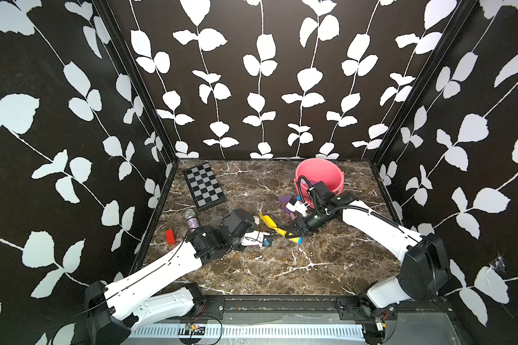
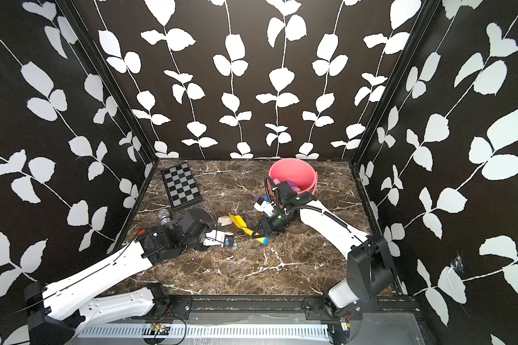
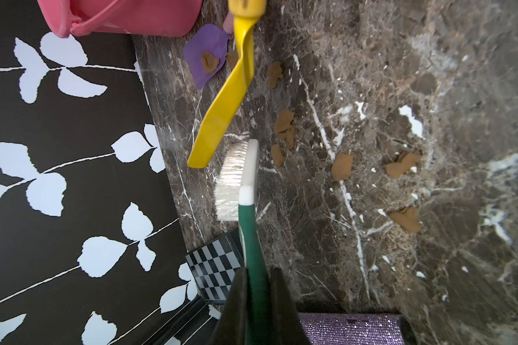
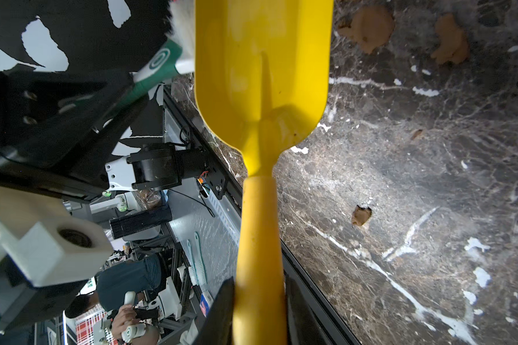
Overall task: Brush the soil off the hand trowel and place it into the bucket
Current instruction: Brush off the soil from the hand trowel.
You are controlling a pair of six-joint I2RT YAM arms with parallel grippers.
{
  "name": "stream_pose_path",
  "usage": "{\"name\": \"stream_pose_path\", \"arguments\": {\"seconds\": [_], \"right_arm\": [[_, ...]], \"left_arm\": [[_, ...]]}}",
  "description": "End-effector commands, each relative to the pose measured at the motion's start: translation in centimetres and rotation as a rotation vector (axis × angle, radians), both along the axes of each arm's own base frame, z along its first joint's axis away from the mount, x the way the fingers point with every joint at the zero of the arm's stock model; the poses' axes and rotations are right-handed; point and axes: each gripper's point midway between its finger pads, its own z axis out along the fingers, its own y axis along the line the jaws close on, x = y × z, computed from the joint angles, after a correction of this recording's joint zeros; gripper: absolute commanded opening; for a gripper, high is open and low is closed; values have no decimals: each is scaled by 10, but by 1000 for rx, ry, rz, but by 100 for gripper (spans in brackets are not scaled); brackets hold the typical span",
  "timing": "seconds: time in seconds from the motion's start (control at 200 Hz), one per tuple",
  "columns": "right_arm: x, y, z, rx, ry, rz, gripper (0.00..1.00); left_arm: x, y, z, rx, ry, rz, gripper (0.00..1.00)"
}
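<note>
The yellow hand trowel [image 1: 269, 222] looks brushed nearly clean; the pink bucket [image 1: 326, 176] drop is left.
My right gripper [image 4: 259, 298] is clamped on its handle above mid-worktop [image 1: 281, 274], long axis diagonal, blade toward the far-left corner. My left gripper [image 3: 256, 286] is closed on the green-handled brush [image 3: 235, 179], bristles just beside the blade tip. Loose soil clumps [image 3: 341, 167] lie on the marble; the bucket stands by the far edge, right of centre.

place: robot lab | signs: wallpapered booth walls [image 1: 251, 74]; person [image 4: 126, 277] beyond front rail [image 1: 281, 301]
</note>
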Motion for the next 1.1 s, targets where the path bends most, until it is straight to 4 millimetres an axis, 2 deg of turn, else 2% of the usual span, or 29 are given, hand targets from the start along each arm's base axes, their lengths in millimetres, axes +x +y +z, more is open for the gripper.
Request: {"name": "stream_pose_path", "arguments": {"seconds": [0.0,0.185,0.32,0.555,0.75,0.845,0.93,1.095], "right_arm": [[1,-2,18,49,-40,14,0],[7,10,22,86,-36,6,0],[-2,12,16,78,-14,44,0],[-19,-2,8,30,-3,84,0],[-25,-9,10,17,-13,90,0],[-16,-9,15,36,-33,50,0],[-6,-6,19,50,-45,18,0],[3,-2,15,17,-61,22,0]], "left_arm": [[0,-3,9,-27,-22,-22,0],[-22,-25,8,-104,93,-134,0],[-18,-32,12,-99,51,-179,0],[7,-10,11,66,-130,-159,0],[17,8,10,105,-146,-107,0],[12,9,7,91,-119,-114,0],[-2,0,7,21,-60,-156,0],[-30,-19,21,-134,48,-227,0]]}}
